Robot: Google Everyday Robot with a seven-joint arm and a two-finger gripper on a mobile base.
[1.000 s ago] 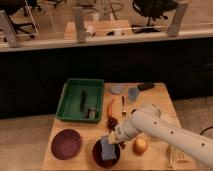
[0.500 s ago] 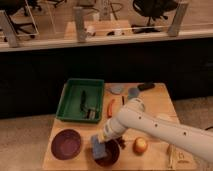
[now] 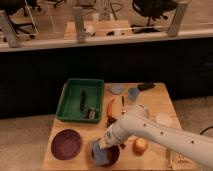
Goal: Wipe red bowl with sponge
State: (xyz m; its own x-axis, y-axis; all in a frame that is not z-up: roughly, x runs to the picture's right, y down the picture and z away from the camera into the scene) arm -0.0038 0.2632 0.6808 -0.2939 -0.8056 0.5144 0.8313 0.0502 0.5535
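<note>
The red bowl (image 3: 114, 156) sits near the front edge of the wooden table, just right of the purple dish. My gripper (image 3: 104, 144) reaches down over the bowl's left side from the white arm that comes in from the right. It is shut on the blue-grey sponge (image 3: 99, 153), which presses on the bowl's left rim and inner wall. The arm and sponge hide much of the bowl.
A purple dish (image 3: 66, 144) lies left of the bowl. Right of the bowl rests an onion-like ball (image 3: 140, 145). Behind are a green tray (image 3: 70, 102), an orange carrot-like piece (image 3: 110, 107), a blue-grey cup (image 3: 133, 93) and a white disc (image 3: 163, 119).
My gripper has swept the sponge leftward across the bowl, from its middle to its left side. The bowl and other things have stayed put.
</note>
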